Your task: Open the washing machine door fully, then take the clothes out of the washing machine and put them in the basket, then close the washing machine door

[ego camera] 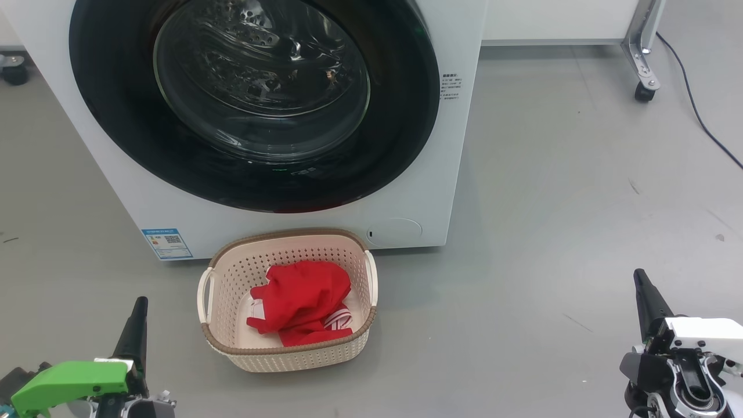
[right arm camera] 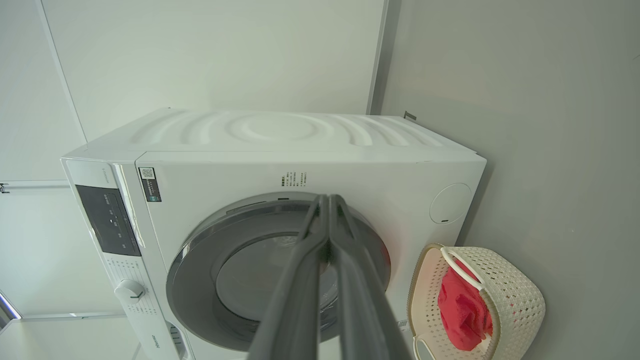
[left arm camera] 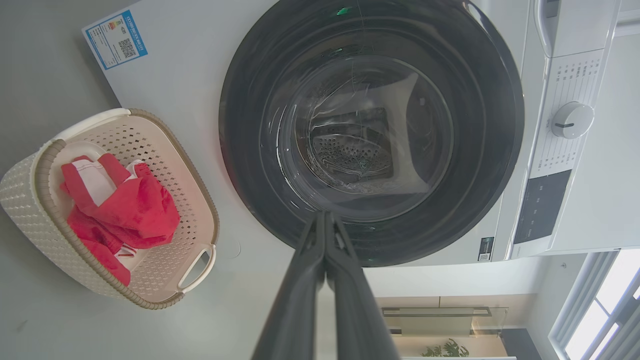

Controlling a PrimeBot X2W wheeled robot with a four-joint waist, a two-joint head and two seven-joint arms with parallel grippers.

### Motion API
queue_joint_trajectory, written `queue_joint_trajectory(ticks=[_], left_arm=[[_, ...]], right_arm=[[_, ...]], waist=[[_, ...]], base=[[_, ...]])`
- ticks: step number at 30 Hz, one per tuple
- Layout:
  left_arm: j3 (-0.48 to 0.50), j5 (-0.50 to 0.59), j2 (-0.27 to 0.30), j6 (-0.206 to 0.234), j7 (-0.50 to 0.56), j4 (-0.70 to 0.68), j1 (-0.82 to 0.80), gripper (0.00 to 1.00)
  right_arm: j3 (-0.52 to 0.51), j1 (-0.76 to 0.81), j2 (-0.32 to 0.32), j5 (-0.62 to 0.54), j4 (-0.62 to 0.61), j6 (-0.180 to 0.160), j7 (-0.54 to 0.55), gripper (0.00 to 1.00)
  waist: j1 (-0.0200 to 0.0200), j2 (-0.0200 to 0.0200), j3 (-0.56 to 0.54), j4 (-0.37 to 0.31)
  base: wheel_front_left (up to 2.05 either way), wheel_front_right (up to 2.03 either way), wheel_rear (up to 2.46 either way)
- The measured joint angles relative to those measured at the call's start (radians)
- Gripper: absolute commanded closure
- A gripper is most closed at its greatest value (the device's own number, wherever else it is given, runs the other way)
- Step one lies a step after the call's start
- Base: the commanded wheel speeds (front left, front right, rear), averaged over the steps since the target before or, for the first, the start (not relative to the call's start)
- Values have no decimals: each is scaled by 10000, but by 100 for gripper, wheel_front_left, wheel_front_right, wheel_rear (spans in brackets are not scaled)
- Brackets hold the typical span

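The white washing machine (ego camera: pixel 406 191) fills the upper left of the head view, and its round black washing machine door (ego camera: pixel 116 133) lies shut against the front. Red clothes (ego camera: pixel 305 302) lie inside the cream basket (ego camera: pixel 232 273), which stands on the floor just in front of the machine. My left gripper (ego camera: pixel 138 305) is shut and empty at the lower left, left of the basket. At the lower right my right gripper (ego camera: pixel 639 277) is shut and empty, well away from the basket. The left wrist view shows the door (left arm camera: pixel 240 125), basket (left arm camera: pixel 197 180) and clothes (left arm camera: pixel 135 210).
Grey floor (ego camera: pixel 551 203) spreads to the right of the machine. A metal frame leg on a caster (ego camera: pixel 644 90) and a black cable (ego camera: pixel 696 110) sit at the far right. Another caster (ego camera: pixel 14 72) shows at the far left. A blue sticker (ego camera: pixel 166 244) marks the machine's lower corner.
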Motion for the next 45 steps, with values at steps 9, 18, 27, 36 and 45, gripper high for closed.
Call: queue_joint_trajectory(ticks=[9,18,27,36,45], left_arm=[[4,2,-4,0,42,-6,-1,100],[8,2,-4,0,42,-8,-1,100],[15,2,-8,0,42,-12,-1,100],[27,2,-13,0,42,-15,-1,100],[38,2,-33,0,42,-19,-1,100]], right_arm=[[-8,0,6,0,0,0,0,100],[-17,0,10,-2,-2,0,12,100],[-27,-1,15,-4,-6,0,12,100],[-38,-1,38,-12,-8,0,13,100],[-50,-1,42,-12,-12,0,13,100]], waist=[[0,0,1,0],[0,0,1,0],[0,0,1,-1],[0,0,2,0],[0,0,3,-1]], base=[[0,0,0],[0,0,0],[0,0,0],[0,0,0],[0,0,0]])
